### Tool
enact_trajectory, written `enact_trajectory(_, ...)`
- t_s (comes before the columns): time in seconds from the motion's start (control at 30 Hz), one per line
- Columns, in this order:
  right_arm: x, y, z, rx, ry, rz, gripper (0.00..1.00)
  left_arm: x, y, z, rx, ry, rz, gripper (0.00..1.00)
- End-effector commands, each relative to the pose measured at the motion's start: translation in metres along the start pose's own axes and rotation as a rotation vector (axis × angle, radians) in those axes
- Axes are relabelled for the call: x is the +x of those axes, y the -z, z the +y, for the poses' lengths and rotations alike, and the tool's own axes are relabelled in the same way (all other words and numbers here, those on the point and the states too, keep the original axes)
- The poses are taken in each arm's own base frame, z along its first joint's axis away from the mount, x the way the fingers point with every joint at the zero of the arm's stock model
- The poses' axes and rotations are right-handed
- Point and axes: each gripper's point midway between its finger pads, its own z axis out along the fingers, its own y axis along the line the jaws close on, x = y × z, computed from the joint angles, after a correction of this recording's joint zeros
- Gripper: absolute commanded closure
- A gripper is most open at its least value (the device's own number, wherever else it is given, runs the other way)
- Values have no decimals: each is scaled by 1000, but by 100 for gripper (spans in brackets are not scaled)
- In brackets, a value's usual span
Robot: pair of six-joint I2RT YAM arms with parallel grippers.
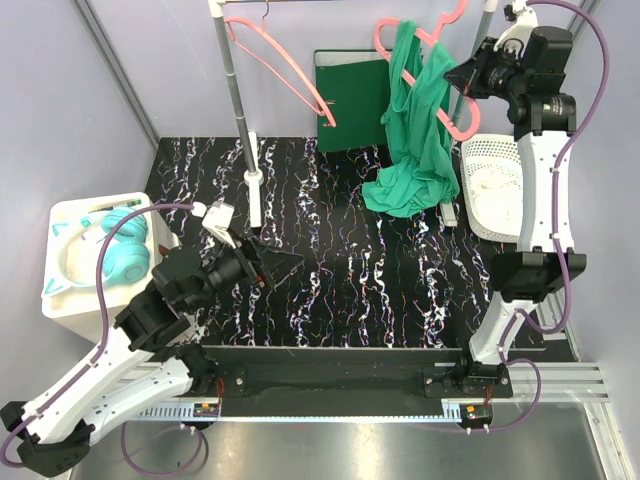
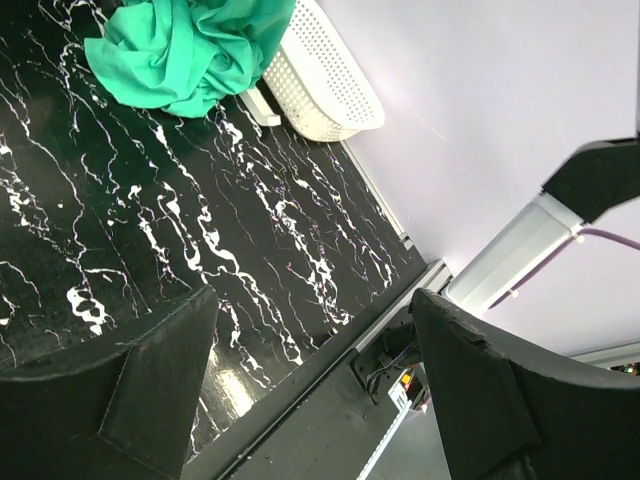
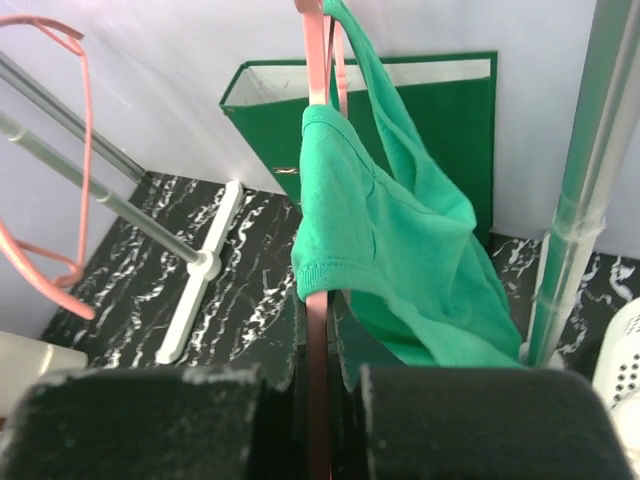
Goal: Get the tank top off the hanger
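A green tank top [image 1: 415, 140] hangs by a strap from a pink hanger [image 1: 384, 36] on the rack, and its lower half is bunched on the black marbled table. My right gripper [image 1: 462, 82] is up at the hanger's right end, shut on the hanger. In the right wrist view the pink hanger [image 3: 317, 330] runs between the closed jaws of the right gripper [image 3: 318, 310], just below the hem of the tank top [image 3: 390, 230]. My left gripper [image 1: 290, 262] is open high over the middle of the table and holds nothing. The left gripper [image 2: 315, 320] faces the tank top [image 2: 180, 50] from far off.
A second, bare pink hanger [image 1: 280, 65] hangs on the rack by the left pole [image 1: 238, 100]. Behind stands a green folder [image 1: 350, 100]. A white perforated basket [image 1: 495, 185] sits at the right by the right pole [image 3: 580, 180]. Teal headphones [image 1: 110, 250] lie on a white box at the left.
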Motion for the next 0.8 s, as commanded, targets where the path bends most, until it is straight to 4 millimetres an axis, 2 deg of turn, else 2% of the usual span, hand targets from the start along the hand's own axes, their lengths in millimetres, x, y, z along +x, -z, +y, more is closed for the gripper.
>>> enact_trajectory(0.0,-63,48,51,-58,42,-203,100,-20,4,-19,53,-37,-42,17)
enact_trajectory(0.27,-66,68,60,-33,10,-225,100,-26,4,-33,95,-53,-29,17)
enact_trajectory(0.43,-35,78,56,7,-57,-168,100,-32,5,-45,135,-69,-21,17)
enact_trajectory(0.47,-21,84,56,19,-69,-146,100,-34,4,-48,139,-71,-22,17)
enact_trajectory(0.53,-7,89,59,24,-92,-132,100,-36,3,-51,150,-78,-18,17)
enact_trajectory(0.57,8,96,61,24,-106,-111,100,-39,1,-54,154,-80,-19,17)
enact_trajectory(0.6,13,100,62,23,-113,-107,100,-39,1,-57,163,-85,-14,17)
enact_trajectory(0.67,32,108,81,-13,-123,-74,100,-43,-5,-64,180,-91,-3,17)
enact_trajectory(0.7,37,113,84,-16,-129,-69,100,-46,-8,-70,199,-93,0,17)
enact_trajectory(0.77,54,126,94,-33,-155,-42,100,-49,-21,-91,278,-101,41,18)
